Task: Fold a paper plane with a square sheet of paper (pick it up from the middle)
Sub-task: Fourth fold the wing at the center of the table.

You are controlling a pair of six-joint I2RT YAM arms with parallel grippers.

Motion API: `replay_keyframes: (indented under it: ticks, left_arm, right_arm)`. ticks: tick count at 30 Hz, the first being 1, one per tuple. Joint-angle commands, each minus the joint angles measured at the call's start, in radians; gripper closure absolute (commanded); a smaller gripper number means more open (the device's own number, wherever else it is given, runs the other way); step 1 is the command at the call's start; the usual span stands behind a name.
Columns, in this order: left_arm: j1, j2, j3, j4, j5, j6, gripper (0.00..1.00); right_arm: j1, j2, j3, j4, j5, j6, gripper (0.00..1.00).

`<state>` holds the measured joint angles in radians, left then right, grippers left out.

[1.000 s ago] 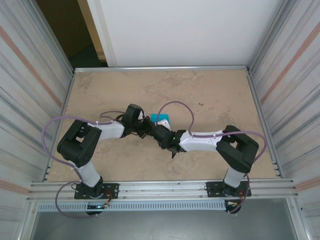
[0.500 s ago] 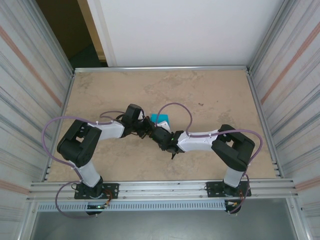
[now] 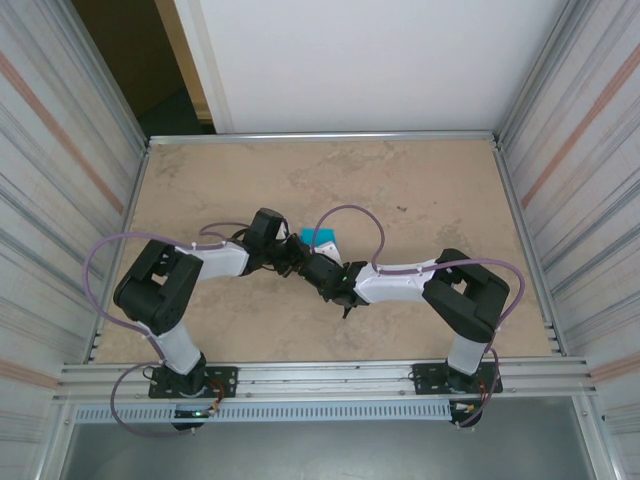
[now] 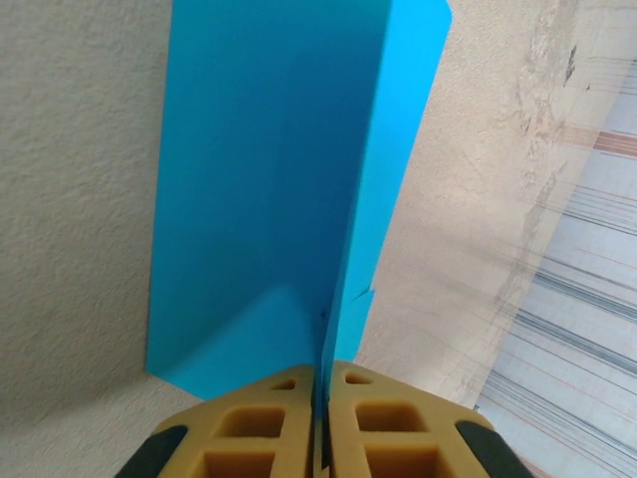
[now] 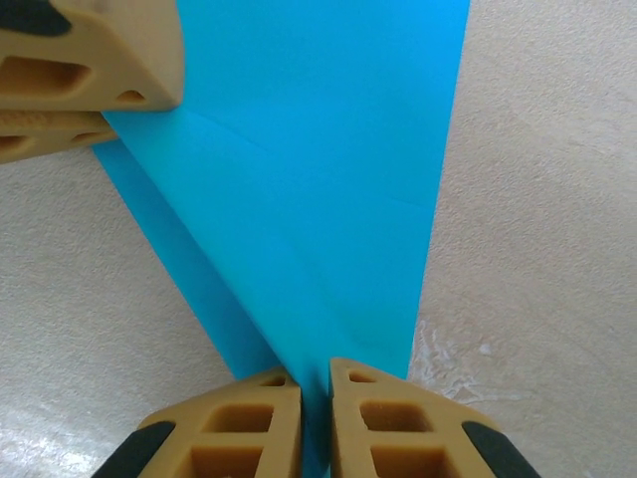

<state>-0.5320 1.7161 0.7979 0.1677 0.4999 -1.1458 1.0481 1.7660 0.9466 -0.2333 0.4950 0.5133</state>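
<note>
Trouble from here is most likely coming from two grips working against each other on one thin piece of paper. My left pincer (image 4: 318,438) is clamping the near end of the folded blue sheet (image 4: 269,199) right on its crease, jaws pressed together with nothing but paper between them. My right pincer (image 5: 317,418) is gripping the same sheet where it is narrowing toward a corner, jaws likewise closed on it. In that wrist view I am also seeing the left pincer's fingers (image 5: 90,60) at the sheet's upper-left edge, close by. From above, the sheet is sitting near the middle of the table (image 3: 430,190), just beyond the point where the two wrists are meeting. I cannot tell whether its lower edge is touching the surface.

I am judging the fold as partly made, not yet a dart. If I am pulling the arms apart even slightly, the paper is risking a tear at the crease. If I am pushing them together, it is likely to buckle and take a stray crease. Either bite is shallow enough that a twist could be sliding the sheet out, skewing the next fold. The fingers are also crowding each other, so a careless reposition could be knocking them together.
</note>
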Motion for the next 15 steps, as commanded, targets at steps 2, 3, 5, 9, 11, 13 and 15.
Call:
replay_keyframes:
  ticks: [2,3,5,9,11,13,15]
  left_arm:
    - [0.021,-0.048,0.035,-0.044,0.002,0.043,0.85]
    - [0.03,-0.053,0.04,-0.054,0.004,0.054,0.83]
    - [0.058,-0.066,0.054,-0.083,0.005,0.08,0.79]
    - [0.116,-0.103,0.086,-0.157,-0.007,0.143,0.71]
    - [0.14,-0.127,0.083,-0.173,-0.018,0.163,0.67]
    - [0.164,-0.152,0.068,-0.175,-0.023,0.173,0.64]
    - [0.178,-0.176,0.043,-0.161,-0.022,0.176,0.62]
  right_arm:
    - [0.006,0.003,0.002,-0.011,0.015,-0.013,0.91]
    - [0.005,-0.002,-0.003,-0.001,0.002,-0.021,0.93]
    - [0.003,-0.014,-0.013,0.021,-0.029,-0.03,0.95]
    - [-0.025,-0.045,-0.042,0.075,-0.122,-0.032,0.99]
    - [-0.049,-0.065,-0.065,0.111,-0.185,-0.027,1.0]
    - [-0.076,-0.085,-0.089,0.144,-0.248,-0.015,1.0]
    - [-0.102,-0.105,-0.109,0.175,-0.313,-0.006,1.0]
